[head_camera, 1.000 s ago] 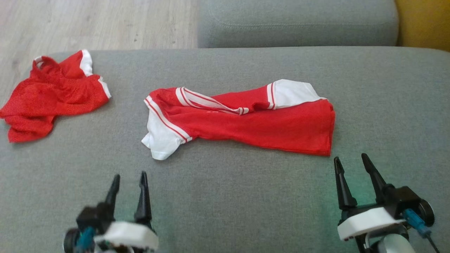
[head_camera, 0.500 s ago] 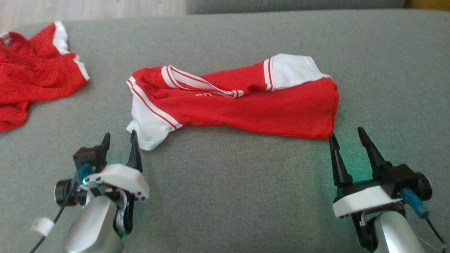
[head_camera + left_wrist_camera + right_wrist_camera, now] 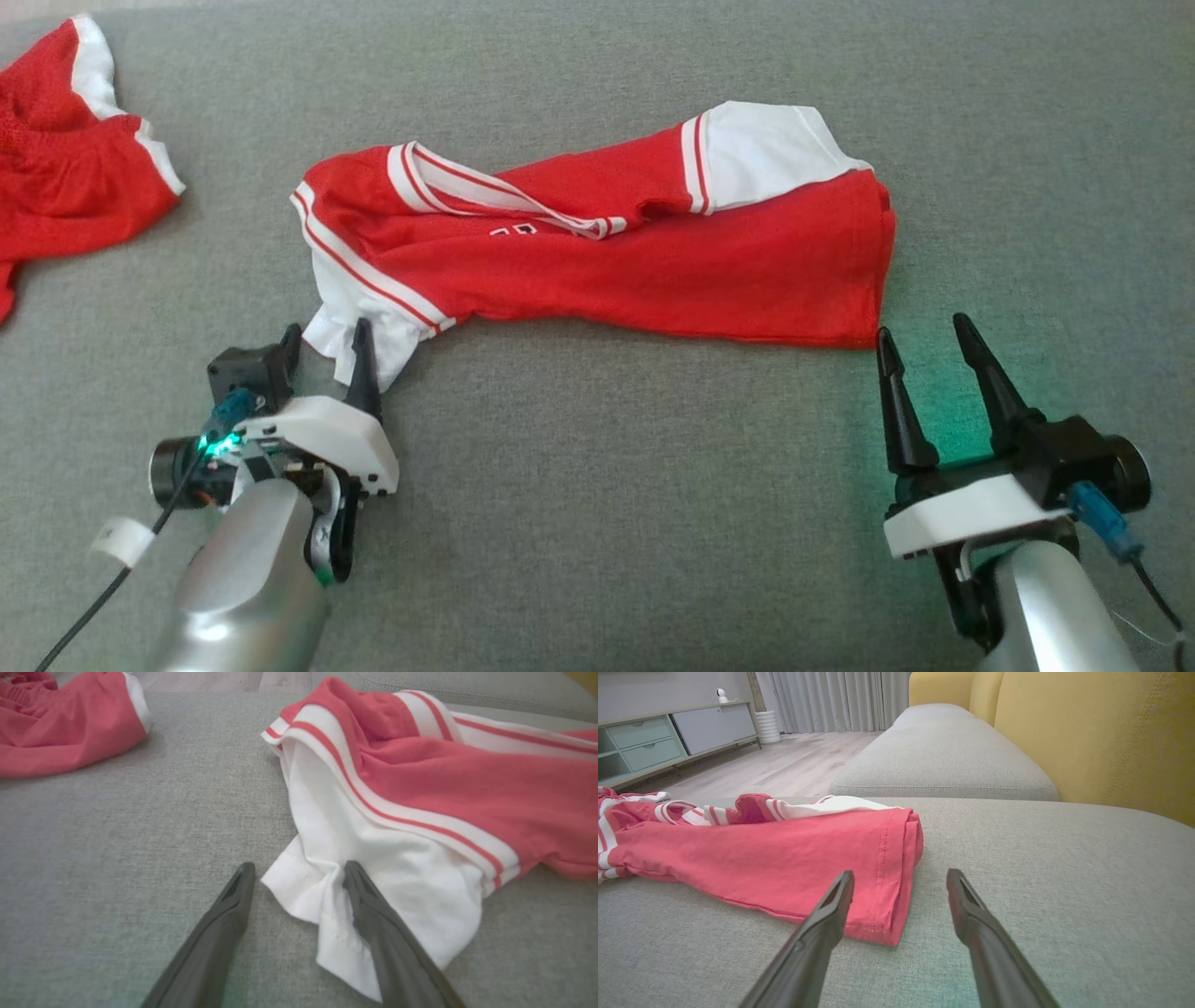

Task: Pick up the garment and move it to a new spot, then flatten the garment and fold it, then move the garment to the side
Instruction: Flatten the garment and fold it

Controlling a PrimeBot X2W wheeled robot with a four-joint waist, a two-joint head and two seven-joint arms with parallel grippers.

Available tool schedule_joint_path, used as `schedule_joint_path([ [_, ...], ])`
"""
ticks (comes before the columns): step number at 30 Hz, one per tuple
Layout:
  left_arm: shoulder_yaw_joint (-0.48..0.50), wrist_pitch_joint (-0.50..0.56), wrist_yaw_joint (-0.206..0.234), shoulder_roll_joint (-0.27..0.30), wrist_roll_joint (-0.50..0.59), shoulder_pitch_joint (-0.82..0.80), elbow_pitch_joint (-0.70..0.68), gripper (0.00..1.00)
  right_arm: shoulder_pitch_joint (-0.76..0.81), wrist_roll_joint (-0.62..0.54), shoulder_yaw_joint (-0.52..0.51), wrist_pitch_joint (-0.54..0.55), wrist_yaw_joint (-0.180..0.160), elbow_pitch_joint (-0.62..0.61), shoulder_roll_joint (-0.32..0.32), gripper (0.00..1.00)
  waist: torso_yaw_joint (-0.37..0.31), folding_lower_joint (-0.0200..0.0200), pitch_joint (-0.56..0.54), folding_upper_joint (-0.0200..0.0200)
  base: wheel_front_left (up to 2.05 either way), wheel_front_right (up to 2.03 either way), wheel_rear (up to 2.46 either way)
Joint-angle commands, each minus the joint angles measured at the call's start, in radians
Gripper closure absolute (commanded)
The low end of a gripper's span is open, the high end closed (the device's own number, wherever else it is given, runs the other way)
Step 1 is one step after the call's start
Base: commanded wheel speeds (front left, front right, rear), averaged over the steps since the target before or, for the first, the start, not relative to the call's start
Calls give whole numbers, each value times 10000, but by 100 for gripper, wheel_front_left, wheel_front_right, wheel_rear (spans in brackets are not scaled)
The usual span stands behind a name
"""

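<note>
The garment (image 3: 597, 252) is a red jersey with white sleeves and striped trim, lying crumpled lengthwise across the grey cushion. My left gripper (image 3: 327, 327) is open at its near-left white sleeve (image 3: 373, 868). In the left wrist view the sleeve's corner lies between the left gripper's (image 3: 300, 865) fingers, and the right finger (image 3: 383, 933) rests on the cloth. My right gripper (image 3: 920, 327) is open at the jersey's near-right hem corner (image 3: 887, 914). In the right wrist view that folded hem edge sits between the right gripper's (image 3: 900, 872) fingers.
A second red and white garment (image 3: 65, 177) lies bunched at the far left of the grey sofa cushion (image 3: 597, 523). Beyond are another grey cushion (image 3: 943, 751), a yellow backrest (image 3: 1101, 742), wooden floor and a low cabinet (image 3: 644, 742).
The head camera has tilted down and closer. Both arms have moved forward: the left gripper has reached the white sleeve, the right gripper the hem corner. Both stay open.
</note>
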Motion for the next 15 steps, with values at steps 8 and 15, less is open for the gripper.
schedule_joint_path([
  [8,163,-154,-91,74,-47,-263,383,100,-194,75,274,-111,-7,-295,-37,0,-48,0,-76,0,0,0,0],
  [15,241,-924,11,52,-98,36,265,100,68,76,195,-111,-7,-229,-37,0,273,0,-590,0,0,0,0],
])
